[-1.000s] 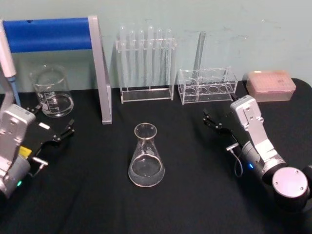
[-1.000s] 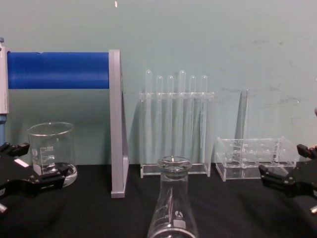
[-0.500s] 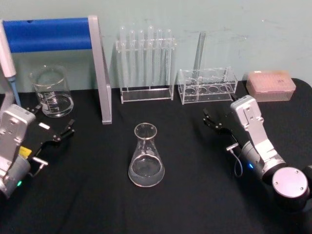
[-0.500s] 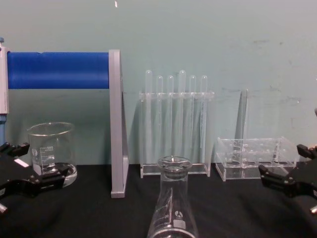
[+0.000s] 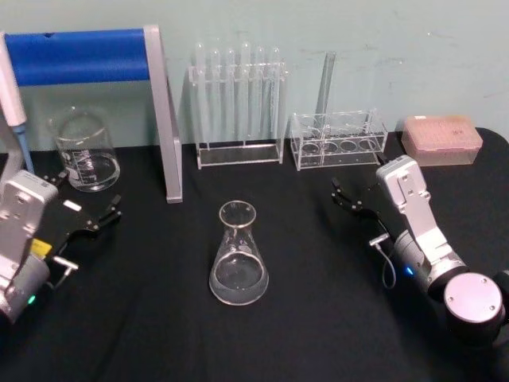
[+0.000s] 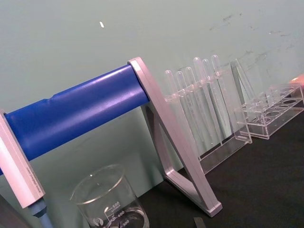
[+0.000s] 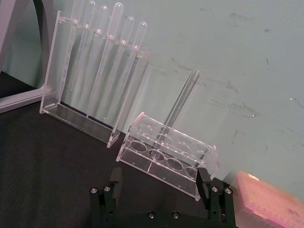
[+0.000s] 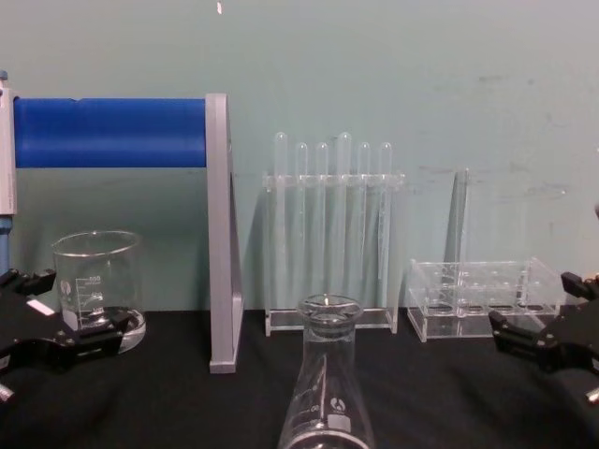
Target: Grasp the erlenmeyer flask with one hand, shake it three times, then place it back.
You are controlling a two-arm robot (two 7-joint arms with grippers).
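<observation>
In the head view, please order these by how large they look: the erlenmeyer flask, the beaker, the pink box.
1. erlenmeyer flask, though it stands nearest the camera, which enlarges it.
2. beaker and pink box look about alike; I would not rank them.

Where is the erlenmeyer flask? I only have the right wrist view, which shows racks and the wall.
Observer: The erlenmeyer flask stands upright mid-table on the black table, in front of the test tube rack. Nothing touches it.
Operator: Is the right tool close to it?
Observer: No. The right tool is open, off to the flask's right and clear of it.
Operator: And the left one?
Observer: The left tool is open at the table's left side, just in front of the beaker, also apart from the flask.
</observation>
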